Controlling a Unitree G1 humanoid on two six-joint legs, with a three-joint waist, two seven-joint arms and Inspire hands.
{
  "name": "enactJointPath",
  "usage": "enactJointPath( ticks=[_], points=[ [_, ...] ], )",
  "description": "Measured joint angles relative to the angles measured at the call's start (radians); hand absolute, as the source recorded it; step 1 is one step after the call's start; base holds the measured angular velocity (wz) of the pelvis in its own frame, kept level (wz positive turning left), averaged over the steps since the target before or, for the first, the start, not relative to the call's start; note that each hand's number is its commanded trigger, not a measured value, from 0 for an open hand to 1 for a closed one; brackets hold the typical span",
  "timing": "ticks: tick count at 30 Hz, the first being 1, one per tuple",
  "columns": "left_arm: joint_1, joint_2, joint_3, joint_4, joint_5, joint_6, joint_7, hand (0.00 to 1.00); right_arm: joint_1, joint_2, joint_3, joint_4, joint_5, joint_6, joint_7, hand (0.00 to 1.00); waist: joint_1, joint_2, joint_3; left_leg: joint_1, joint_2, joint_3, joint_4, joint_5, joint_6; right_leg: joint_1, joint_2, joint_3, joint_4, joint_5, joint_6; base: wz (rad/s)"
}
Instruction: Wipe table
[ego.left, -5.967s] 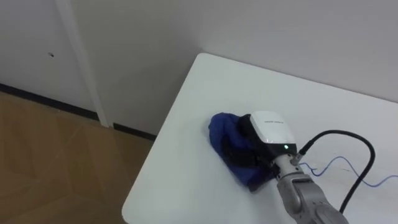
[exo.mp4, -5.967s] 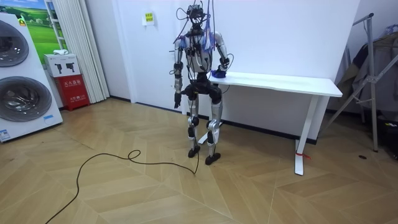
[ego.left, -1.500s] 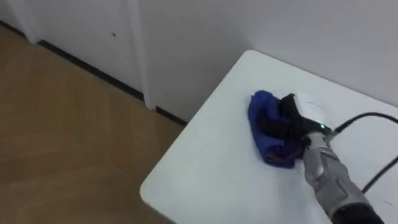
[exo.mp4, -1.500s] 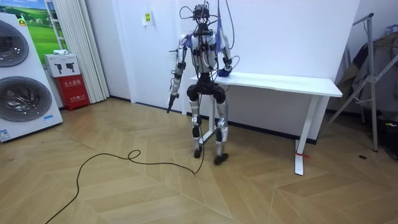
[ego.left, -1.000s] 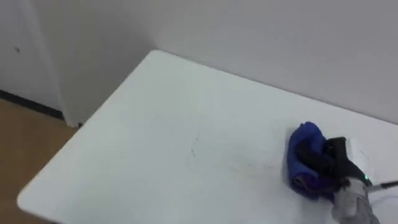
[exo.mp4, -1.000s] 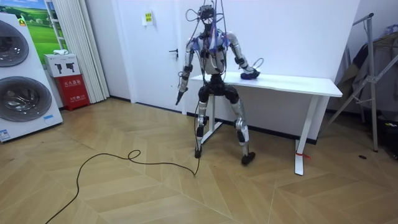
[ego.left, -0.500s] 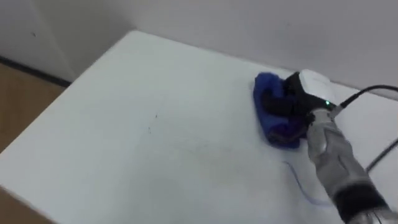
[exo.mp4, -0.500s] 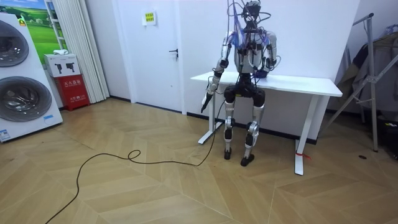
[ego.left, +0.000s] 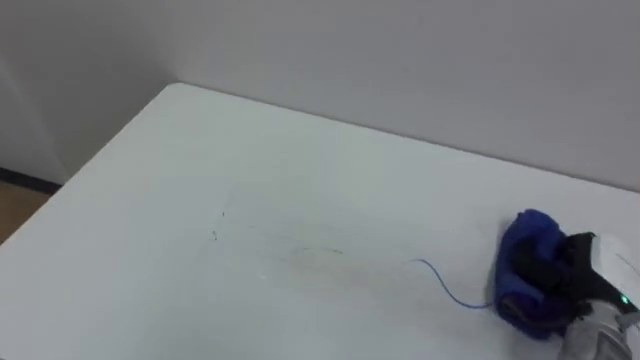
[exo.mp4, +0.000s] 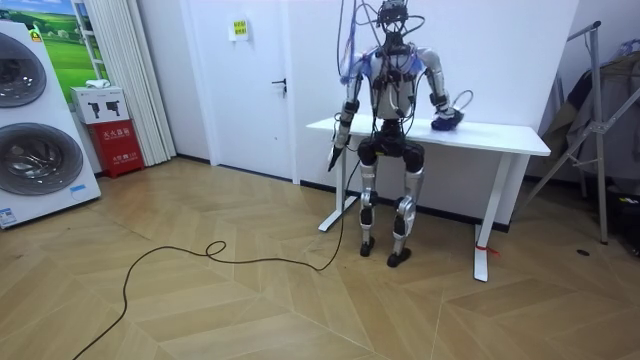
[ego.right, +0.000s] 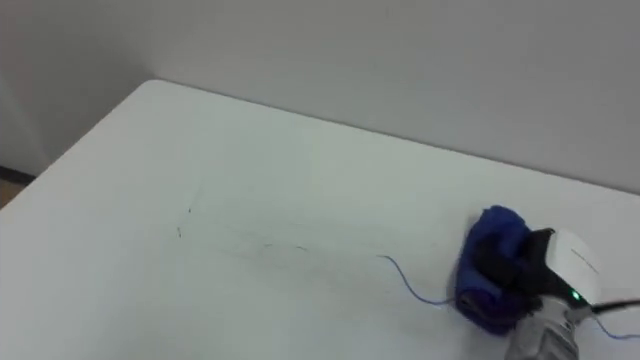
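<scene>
The blue cloth (ego.right: 490, 262) lay bunched on the white table (ego.right: 250, 160), toward its right side and nearer the wall than the front edge. The right hand (ego.right: 556, 262) came in from the lower right and rested on the cloth, its dark fingers curled over the bundle and gripping it. A thin blue line (ego.right: 398, 272) curved across the tabletop just left of the cloth. Farther left were faint dark marks (ego.right: 180, 232) on the surface. In the room view, the robot stood at the table's long side, its left hand (exo.mp4: 334, 157) hanging beside the table's left end; that hand was open.
</scene>
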Motion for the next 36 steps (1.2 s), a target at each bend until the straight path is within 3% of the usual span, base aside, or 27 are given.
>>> enactJointPath(
  ticks=[1, 2, 4, 6, 7, 8, 9, 10, 11, 14, 16, 17, 19, 20, 22, 25, 27, 29, 31, 34, 36],
  points=[
    [-0.031, 0.008, -0.028, 0.048, 0.001, 0.002, -0.002, 0.00, -0.043, 0.022, 0.116, -0.072, -0.047, 0.033, 0.054, 1.00, 0.033, 0.002, 0.0033, -0.005, 0.000, -0.011, -0.003, 0.000, -0.001, -0.013, 0.005, -0.005, -0.002, 0.009, -0.003, -0.74],
    [-0.045, 0.012, -0.040, 0.066, 0.002, 0.008, -0.003, 0.00, -0.076, 0.043, 0.171, -0.097, -0.075, 0.040, 0.081, 1.00, 0.039, 0.001, 0.0063, -0.011, -0.001, -0.020, -0.003, -0.001, -0.003, -0.019, 0.007, -0.009, -0.004, 0.010, -0.004, -0.43],
    [-0.101, 0.015, -0.082, 0.119, 0.031, 0.019, -0.006, 0.00, -0.224, 0.149, 0.368, -0.140, -0.166, 0.047, 0.178, 1.00, 0.083, -0.005, 0.0269, -0.033, 0.003, -0.036, -0.002, 0.005, -0.023, -0.032, 0.011, -0.036, -0.014, 0.017, -0.015, 0.08],
    [-0.138, 0.011, -0.111, 0.129, 0.050, 0.026, -0.006, 0.00, -0.303, 0.226, 0.458, -0.139, -0.166, 0.040, 0.228, 1.00, 0.111, -0.009, 0.0322, -0.047, 0.001, -0.069, -0.003, 0.008, -0.033, -0.032, 0.015, -0.063, -0.025, 0.013, -0.017, 0.63],
    [-0.145, 0.006, -0.120, 0.126, 0.056, 0.028, -0.005, 0.00, -0.330, 0.258, 0.507, -0.139, -0.159, 0.027, 0.259, 1.00, 0.152, -0.009, 0.0333, -0.049, -0.002, -0.087, -0.008, 0.007, -0.037, -0.031, 0.015, -0.085, -0.033, 0.009, -0.022, 0.66],
    [-0.144, 0.002, -0.120, 0.126, 0.056, 0.029, -0.003, 0.00, -0.338, 0.269, 0.526, -0.141, -0.159, 0.021, 0.275, 1.00, 0.172, -0.007, 0.0350, -0.050, -0.004, -0.094, -0.012, 0.009, -0.037, -0.029, 0.016, -0.091, -0.035, 0.008, -0.024, 0.42],
    [-0.143, -0.010, -0.126, 0.126, 0.053, 0.030, -0.001, 0.00, -0.362, 0.283, 0.555, -0.133, -0.155, 0.010, 0.296, 1.00, 0.200, 0.001, 0.0509, -0.053, -0.008, -0.105, -0.016, 0.016, -0.037, -0.026, 0.015, -0.094, -0.037, 0.008, -0.025, 0.34],
    [-0.135, -0.014, -0.143, 0.124, 0.052, 0.032, -0.002, 0.00, -0.361, 0.285, 0.575, -0.121, -0.151, 0.002, 0.306, 1.00, 0.204, 0.011, 0.0588, -0.069, -0.012, -0.118, -0.019, 0.026, -0.035, -0.033, 0.013, -0.110, -0.038, 0.011, -0.026, 0.35],
    [-0.128, -0.014, -0.146, 0.119, 0.053, 0.032, -0.002, 0.00, -0.346, 0.284, 0.576, -0.117, -0.147, -0.003, 0.306, 1.00, 0.204, 0.013, 0.0597, -0.075, -0.014, -0.124, -0.020, 0.031, -0.034, -0.037, 0.011, -0.117, -0.038, 0.012, -0.026, 0.33],
    [-0.086, -0.002, -0.135, 0.108, 0.054, 0.037, 0.001, 0.00, -0.261, 0.276, 0.535, -0.114, -0.104, -0.051, 0.248, 1.00, 0.178, 0.004, 0.0528, -0.075, -0.018, -0.133, -0.015, 0.026, -0.032, -0.025, 0.006, -0.131, -0.039, -0.004, -0.008, 0.14],
    [-0.076, -0.004, -0.128, 0.104, 0.054, 0.035, 0.010, 0.00, -0.168, 0.270, 0.478, -0.112, -0.097, -0.120, 0.184, 1.00, 0.145, -0.002, 0.0460, -0.062, -0.023, -0.137, -0.011, 0.020, -0.033, -0.003, 0.001, -0.144, -0.040, -0.008, -0.001, 0.21],
    [-0.075, -0.005, -0.118, 0.104, 0.055, 0.035, 0.011, 0.00, -0.143, 0.266, 0.467, -0.112, -0.084, -0.137, 0.163, 1.00, 0.135, -0.004, 0.0446, -0.057, -0.024, -0.135, -0.011, 0.019, -0.032, 0.001, -0.001, -0.145, -0.040, -0.008, 0.000, 0.16],
    [-0.065, -0.003, -0.073, 0.108, 0.087, 0.033, 0.036, 0.00, -0.024, 0.242, 0.418, -0.115, -0.026, -0.203, 0.062, 1.00, 0.088, -0.014, 0.0295, -0.040, -0.029, -0.128, -0.011, 0.018, -0.026, 0.013, -0.010, -0.148, -0.038, -0.009, 0.008, 0.11],
    [-0.064, -0.002, -0.060, 0.114, 0.102, 0.033, 0.045, 0.00, 0.009, 0.235, 0.402, -0.121, -0.003, -0.218, 0.037, 1.00, 0.067, -0.014, 0.0288, -0.035, -0.032, -0.129, -0.011, 0.018, -0.024, 0.020, -0.011, -0.146, -0.038, -0.009, 0.011, 0.21],
    [-0.065, 0.003, -0.016, 0.127, 0.140, 0.034, 0.090, 0.00, 0.175, 0.155, 0.355, -0.196, 0.070, -0.244, -0.088, 1.00, 0.011, -0.013, 0.0136, -0.030, -0.034, -0.115, -0.014, 0.020, -0.012, 0.022, -0.018, -0.125, -0.035, -0.008, 0.021, 0.16],
    [-0.068, 0.011, 0.053, 0.130, 0.142, 0.035, 0.135, 0.00, 0.311, 0.067, 0.250, -0.200, 0.177, -0.293, -0.240, 1.00, -0.054, -0.009, 0.0105, -0.029, -0.041, -0.096, -0.013, 0.016, 0.003, 0.025, -0.026, -0.104, -0.037, -0.002, 0.031, -0.07],
    [-0.067, 0.022, 0.074, 0.129, 0.139, 0.034, 0.140, 0.00, 0.362, 0.036, 0.159, -0.159, 0.218, -0.317, -0.314, 1.00, -0.086, -0.005, 0.0094, -0.018, -0.044, -0.076, -0.012, 0.011, 0.011, 0.024, -0.023, -0.054, -0.036, -0.001, 0.034, -0.15],
    [-0.053, 0.021, 0.091, 0.124, 0.132, 0.029, 0.136, 0.00, 0.391, 0.014, 0.072, -0.105, 0.254, -0.338, -0.360, 1.00, -0.099, 0.004, 0.0023, -0.009, -0.048, -0.061, -0.012, 0.001, 0.025, 0.026, -0.023, -0.024, -0.037, 0.004, 0.041, -0.33],
    [-0.004, 0.021, 0.093, 0.070, 0.130, 0.029, 0.124, 0.00, 0.401, 0.013, -0.035, -0.047, 0.282, -0.348, -0.381, 1.00, -0.155, 0.007, 0.0010, 0.003, -0.058, -0.059, -0.010, -0.006, 0.037, 0.033, -0.023, 0.007, -0.040, 0.004, 0.048, -0.04],
    [0.032, 0.021, 0.101, 0.019, 0.130, 0.026, 0.116, 0.00, 0.401, 0.008, -0.124, 0.020, 0.294, -0.349, -0.381, 1.00, -0.175, 0.001, -0.0054, 0.018, -0.067, -0.050, -0.009, -0.012, 0.046, 0.034, -0.018, 0.076, -0.039, 0.004, 0.049, -0.09],
    [0.053, 0.025, 0.103, 0.001, 0.132, 0.008, 0.115, 0.00, 0.398, -0.001, -0.161, 0.058, 0.292, -0.349, -0.375, 1.00, -0.173, -0.006, -0.0111, 0.023, -0.072, -0.047, -0.009, -0.014, 0.049, 0.037, -0.011, 0.097, -0.039, 0.004, 0.050, -0.02]
  ],
)
